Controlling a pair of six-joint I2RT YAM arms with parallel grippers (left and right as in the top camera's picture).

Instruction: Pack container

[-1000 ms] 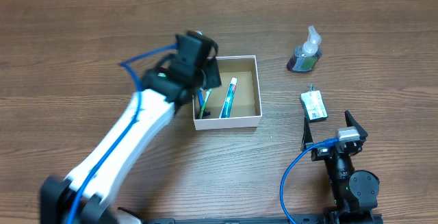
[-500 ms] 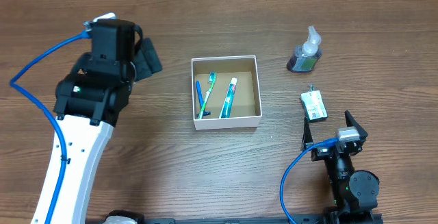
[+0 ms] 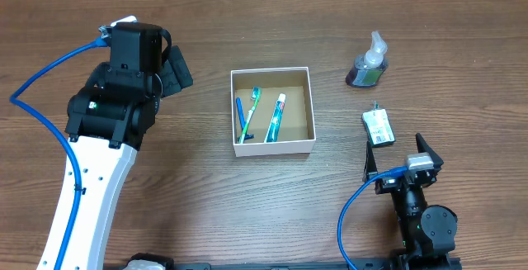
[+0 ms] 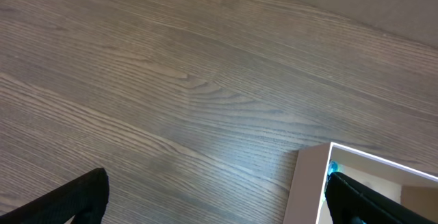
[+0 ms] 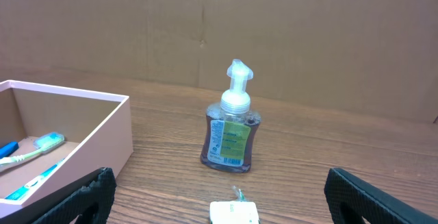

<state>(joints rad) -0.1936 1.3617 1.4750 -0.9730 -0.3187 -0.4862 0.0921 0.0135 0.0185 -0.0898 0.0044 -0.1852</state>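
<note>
The overhead view looks straight down on the table from well above and takes in both arms. The left wrist view sits high over the wood, angled down and forward past the left gripper. A corner of the container enters ahead-right of it. The right wrist view rides above the table and faces forward past the right gripper to the soap bottle ahead. The container lies forward-left of it. All three views share the container.

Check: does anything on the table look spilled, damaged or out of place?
Nothing stands out. The container sits flat with a toothbrush, a blue razor and a toothpaste tube lying inside; the soap bottle stands upright and the packet lies flat.
</note>
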